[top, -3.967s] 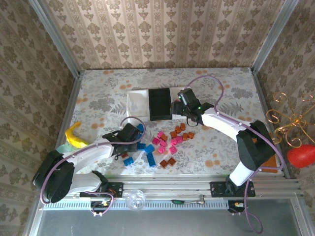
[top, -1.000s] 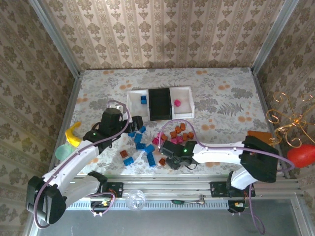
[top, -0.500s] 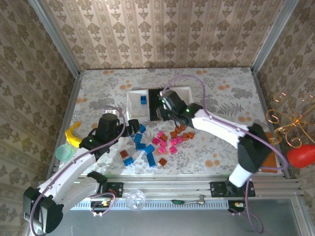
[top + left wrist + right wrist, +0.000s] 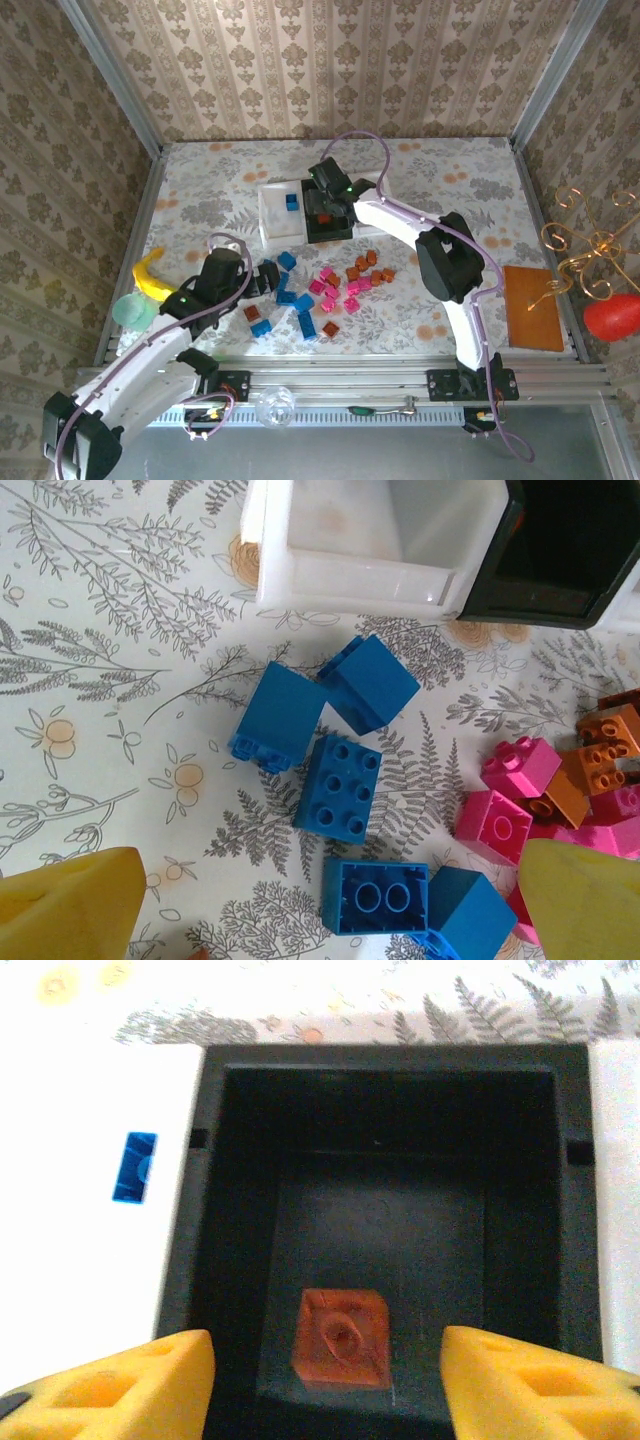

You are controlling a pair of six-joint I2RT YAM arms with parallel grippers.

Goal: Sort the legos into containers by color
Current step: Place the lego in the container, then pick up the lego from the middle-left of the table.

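blue bricks point(image 4: 337, 784) lie clustered on a floral table point(image 4: 120, 710), near a white tray point(image 4: 350, 578); pink bricks point(image 4: 497, 825) at right.

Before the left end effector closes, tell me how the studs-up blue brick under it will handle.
The studs-up blue brick looks like rigid plastic, so probably stiff and light. Flat faces suggest it won't roll. The blue neighbour against it may shift too.

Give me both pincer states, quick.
Left pincer: open, holding nothing.
Right pincer: open, empty; an orange brick lies loose in the black tray beneath it.
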